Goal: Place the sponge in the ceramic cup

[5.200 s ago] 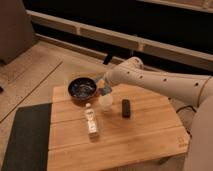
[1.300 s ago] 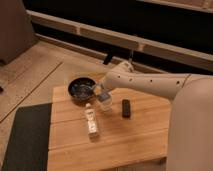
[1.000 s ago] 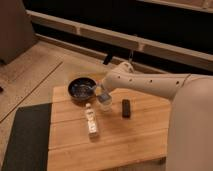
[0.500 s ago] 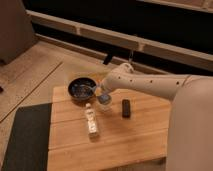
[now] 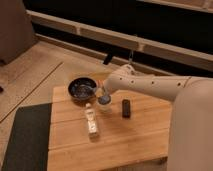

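Hovering just right of the dark bowl [image 5: 73, 85], your gripper [image 5: 102, 94] sits over the cup [image 5: 106, 105] on the wooden table [image 5: 125, 137]. The sponge [image 5: 104, 100] shows at the cup's mouth. The grip is partly open.

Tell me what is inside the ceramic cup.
The sponge shows at the mouth of the ceramic cup, the gripper directly over it. The cup's inside below is covered; how deep the sponge sits cannot be seen.

End effector [image 5: 102, 93] poised over ceramic cup [image 5: 106, 106].
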Available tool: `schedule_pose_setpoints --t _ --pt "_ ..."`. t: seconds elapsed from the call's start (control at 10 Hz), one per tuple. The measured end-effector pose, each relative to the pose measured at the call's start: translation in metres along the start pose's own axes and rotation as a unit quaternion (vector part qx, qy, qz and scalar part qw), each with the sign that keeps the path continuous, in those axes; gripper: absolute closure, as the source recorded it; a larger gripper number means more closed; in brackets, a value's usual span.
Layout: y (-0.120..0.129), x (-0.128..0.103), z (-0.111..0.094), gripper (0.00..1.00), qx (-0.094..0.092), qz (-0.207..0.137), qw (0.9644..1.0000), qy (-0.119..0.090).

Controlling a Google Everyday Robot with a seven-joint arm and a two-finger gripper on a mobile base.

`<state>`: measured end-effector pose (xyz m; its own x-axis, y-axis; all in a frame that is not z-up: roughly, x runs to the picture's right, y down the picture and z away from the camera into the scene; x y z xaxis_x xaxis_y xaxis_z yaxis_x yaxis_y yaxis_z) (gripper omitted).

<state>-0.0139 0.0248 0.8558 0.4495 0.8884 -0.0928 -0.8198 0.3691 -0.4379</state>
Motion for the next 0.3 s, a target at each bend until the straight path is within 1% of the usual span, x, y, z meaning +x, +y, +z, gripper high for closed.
schedule_pose_setpoints --t 0.1,0.2,0.3 --pt "-0.0002 0.0019 0.0003 0.54 -0.001 0.002 1.0 0.0" --pt "0.0 0.0029 0.0006 0.46 -0.003 0.004 1.0 -0.001" --pt "0.0022 0.0034 0.0016 0.4 -0.006 0.006 1.0 -0.002"
